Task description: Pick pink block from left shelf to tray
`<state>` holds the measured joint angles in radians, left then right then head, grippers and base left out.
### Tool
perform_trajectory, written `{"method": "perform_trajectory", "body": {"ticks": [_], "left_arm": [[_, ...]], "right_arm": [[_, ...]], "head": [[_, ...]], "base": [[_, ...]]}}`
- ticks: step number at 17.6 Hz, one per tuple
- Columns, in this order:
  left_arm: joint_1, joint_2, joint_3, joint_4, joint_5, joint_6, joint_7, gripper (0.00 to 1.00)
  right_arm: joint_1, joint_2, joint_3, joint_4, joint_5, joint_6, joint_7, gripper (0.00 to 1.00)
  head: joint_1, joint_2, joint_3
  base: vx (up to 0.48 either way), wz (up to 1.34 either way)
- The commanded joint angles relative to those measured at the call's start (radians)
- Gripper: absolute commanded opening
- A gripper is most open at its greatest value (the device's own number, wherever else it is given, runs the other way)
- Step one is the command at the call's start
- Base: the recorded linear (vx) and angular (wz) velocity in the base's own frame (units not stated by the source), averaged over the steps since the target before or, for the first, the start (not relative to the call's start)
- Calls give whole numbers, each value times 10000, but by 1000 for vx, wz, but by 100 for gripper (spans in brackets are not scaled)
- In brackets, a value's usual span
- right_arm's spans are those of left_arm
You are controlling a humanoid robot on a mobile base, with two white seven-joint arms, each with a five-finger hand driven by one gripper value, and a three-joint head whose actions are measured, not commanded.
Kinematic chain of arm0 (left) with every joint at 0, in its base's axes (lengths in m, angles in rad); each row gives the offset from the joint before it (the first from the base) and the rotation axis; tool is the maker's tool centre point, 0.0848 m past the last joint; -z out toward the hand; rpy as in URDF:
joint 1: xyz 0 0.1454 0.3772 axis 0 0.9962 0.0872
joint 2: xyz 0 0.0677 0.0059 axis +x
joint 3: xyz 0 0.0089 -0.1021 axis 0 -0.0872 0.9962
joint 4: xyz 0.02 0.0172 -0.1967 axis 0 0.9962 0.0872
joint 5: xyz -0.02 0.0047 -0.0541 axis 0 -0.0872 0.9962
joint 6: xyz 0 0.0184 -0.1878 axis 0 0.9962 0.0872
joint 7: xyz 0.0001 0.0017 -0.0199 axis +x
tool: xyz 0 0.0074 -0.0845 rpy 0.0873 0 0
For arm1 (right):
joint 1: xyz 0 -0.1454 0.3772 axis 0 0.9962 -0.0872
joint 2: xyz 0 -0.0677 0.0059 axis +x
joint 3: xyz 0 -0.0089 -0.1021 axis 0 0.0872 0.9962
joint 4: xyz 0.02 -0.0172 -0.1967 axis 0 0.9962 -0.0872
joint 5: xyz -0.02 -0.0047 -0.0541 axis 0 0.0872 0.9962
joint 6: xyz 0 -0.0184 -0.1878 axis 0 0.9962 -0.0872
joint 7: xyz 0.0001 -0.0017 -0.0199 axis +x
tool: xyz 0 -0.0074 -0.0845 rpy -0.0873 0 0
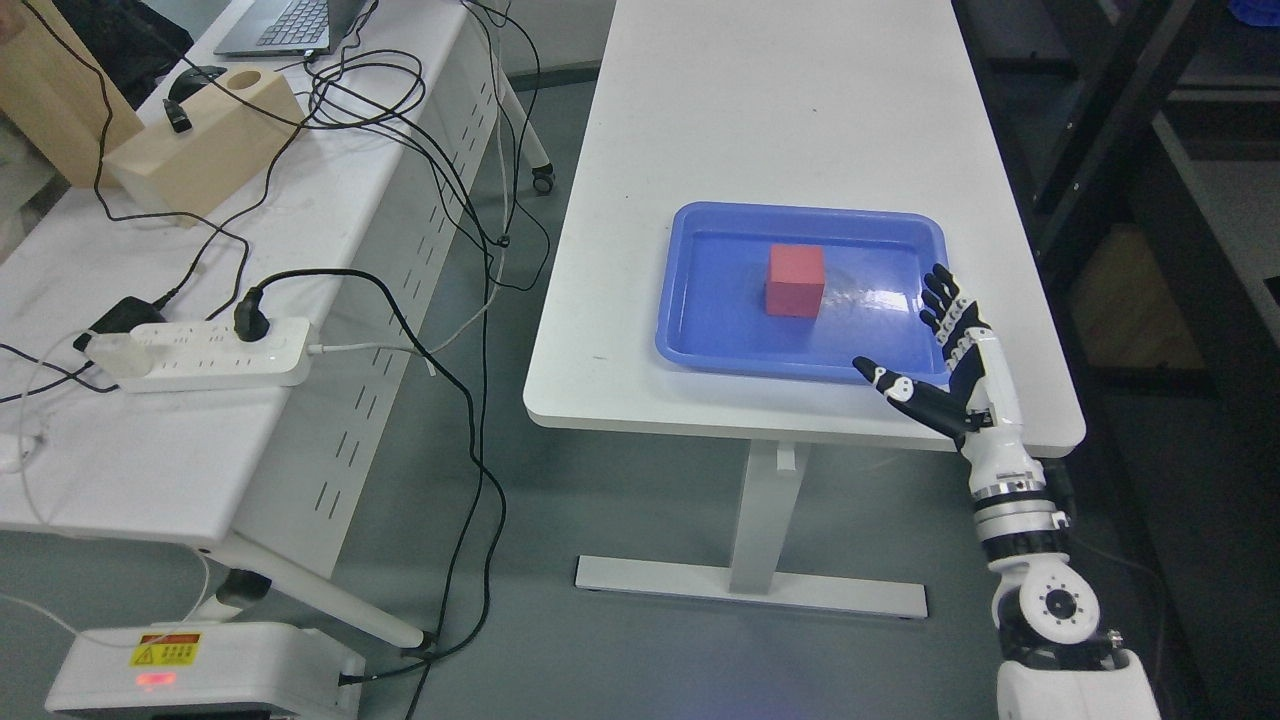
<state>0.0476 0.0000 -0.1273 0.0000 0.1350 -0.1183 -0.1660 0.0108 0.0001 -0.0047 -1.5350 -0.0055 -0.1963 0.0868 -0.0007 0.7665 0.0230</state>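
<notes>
Block in tray, robot hand empty beside it

We see the block sitting flat near the middle of the tray, clear of every rim, so we judge the placing step done: it rests on its own, nothing gripping it. It looks more red than pink to us. Our right robot hand hovers at about four o'clock from the block, over the tray's near right corner, its fingers spread and thumb held wide, clamped on nothing and well apart from the block. That open pose fits a release. The tray lies on the white tabletop, toward its near edge, within easy reach. No left arm shows, but a dark metal shelf stands to the right of the table.
</notes>
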Motion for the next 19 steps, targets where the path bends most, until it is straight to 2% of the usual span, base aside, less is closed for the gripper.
{"method": "perform_trajectory", "body": {"ticks": [1, 6, 10, 19], "left_arm": [[-1, 175, 0, -175, 0, 2, 4, 100], [-1, 175, 0, -175, 0, -13, 4, 100], [-1, 175, 0, -175, 0, -13, 4, 100], [-1, 175, 0, -175, 0, 2, 4, 100]], "right_arm": [[321, -176, -382, 102, -588, 154, -55, 100], [352, -176, -291, 133, -1952, -429, -55, 100], [352, -176, 414, 531, -2000, -277, -253, 100], [444, -176, 308, 516, -2016, -200, -408, 100]], "head": [[0, 0, 0], [0, 0, 0], [0, 0, 0], [0, 0, 0]], "base": [[-111, -66], [-111, -201], [-118, -194], [-133, 11]]}}
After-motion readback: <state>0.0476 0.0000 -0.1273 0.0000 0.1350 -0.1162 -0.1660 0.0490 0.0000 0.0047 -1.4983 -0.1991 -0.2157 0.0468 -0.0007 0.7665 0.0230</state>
